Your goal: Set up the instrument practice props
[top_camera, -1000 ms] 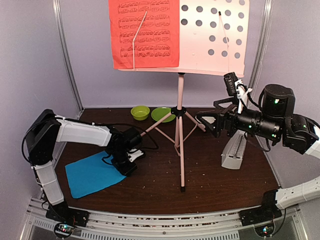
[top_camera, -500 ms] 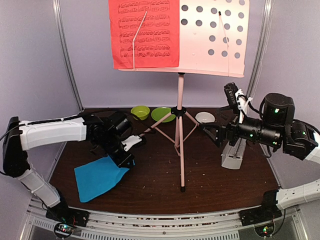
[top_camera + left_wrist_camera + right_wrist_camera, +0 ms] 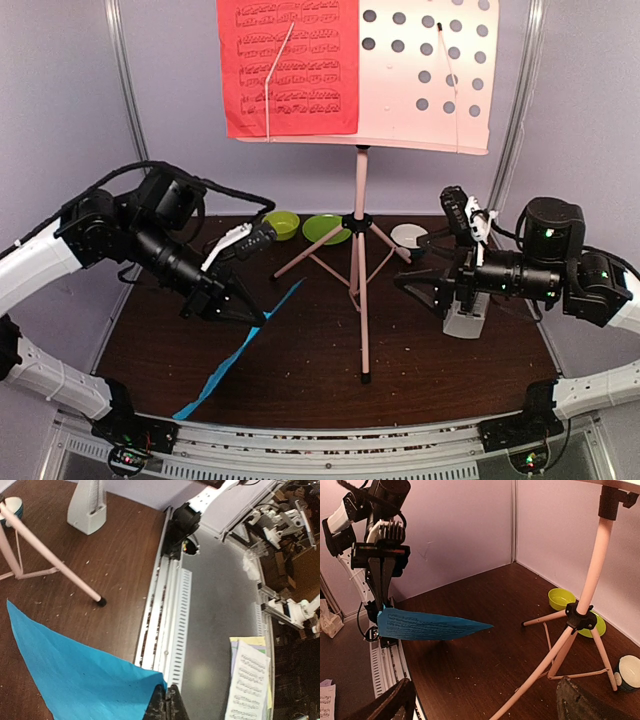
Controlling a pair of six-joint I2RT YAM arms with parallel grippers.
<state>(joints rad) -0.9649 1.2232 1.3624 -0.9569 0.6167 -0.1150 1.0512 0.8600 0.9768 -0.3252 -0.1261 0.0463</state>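
Progress looks roughly halfway: red page (image 3: 288,68) sits on the stand (image 3: 420,70); cyan page (image 3: 75,675) hangs off the table (image 3: 450,370), pinched in the closed left gripper (image 3: 166,701); right gripper (image 3: 420,282) gapes empty near the metronome (image 3: 90,510).

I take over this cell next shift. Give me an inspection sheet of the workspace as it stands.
Surface: dark wooden table, scattered crumbs.
Job's things: pink music stand upright, red page on its desk; cyan page raised, held by a corner; white metronome standing on the right side.
Clutter: two lime-green dishes and a small white bowl behind the stand's legs.
Grippers: left gripper shut on the cyan page; right gripper open, empty.
Cables: black cable looping over the left arm.
Surroundings: pale walls; loose sheet music beyond the front rail.
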